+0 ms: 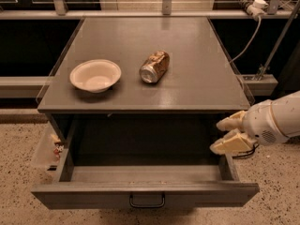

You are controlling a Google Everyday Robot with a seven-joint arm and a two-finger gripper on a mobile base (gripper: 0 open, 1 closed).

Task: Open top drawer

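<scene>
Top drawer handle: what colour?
Black handle, camera view; gripper at right wall of top drawer.

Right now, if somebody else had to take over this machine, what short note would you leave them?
Gripper: beside the drawer's right wall, jaws apart, holding nothing.
Top drawer: pulled far out from under the tabletop, black handle facing the camera.
Done: the drawer is open.
Left: probably only drawing the arm clear. The bowl and can on top are not part of the job.
</scene>
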